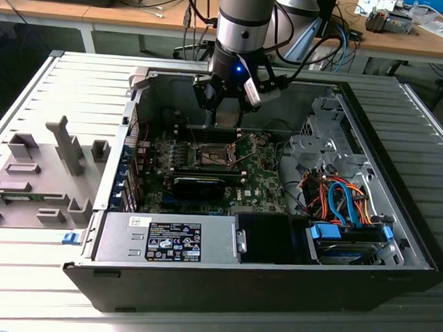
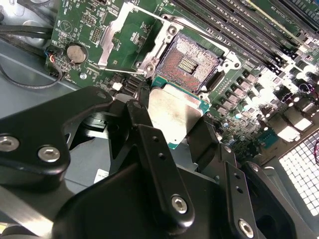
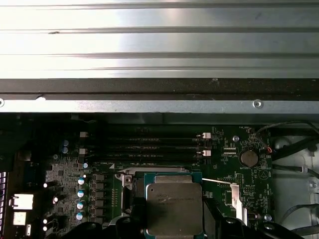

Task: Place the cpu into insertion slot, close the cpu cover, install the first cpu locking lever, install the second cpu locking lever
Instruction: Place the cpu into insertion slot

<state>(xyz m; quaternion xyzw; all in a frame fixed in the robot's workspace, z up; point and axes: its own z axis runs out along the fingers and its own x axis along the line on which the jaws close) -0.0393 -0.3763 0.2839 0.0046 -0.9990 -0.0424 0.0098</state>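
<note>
Cpu: the cpu [image 2: 174, 112], a flat square chip with a silvery top and a thin green rim, sits between the two black fingers of the pincer [image 2: 172, 124], gripped by opposite edges.
Insertion slot: the insertion slot [image 2: 192, 62] lies open just past the cpu's far edge in the second wrist view. Its field of contacts is bare, and the cpu is not seated in it.
Cpu cover: the cpu cover [image 2: 115, 42], a thin silver frame with a window, is swung open. It stands beside the slot, on the side toward the round coin battery.
Arm: the arm [image 1: 245, 21] reaches straight down into the open computer case [image 1: 275, 288]. Its wrist is over the green circuit board [image 1: 261, 175], above the slot.
Pincer: it is closed partway, as far as the chip's width allows. Its fingers [image 2: 138, 112] press on the cpu and touch nothing else.
Surroundings: the case lies on its side on a ribbed grey desk [image 1: 28, 276]. A grey fixture with upright pieces [image 1: 47, 167] stands at the exterior view's left, well apart from the pincer.
</note>
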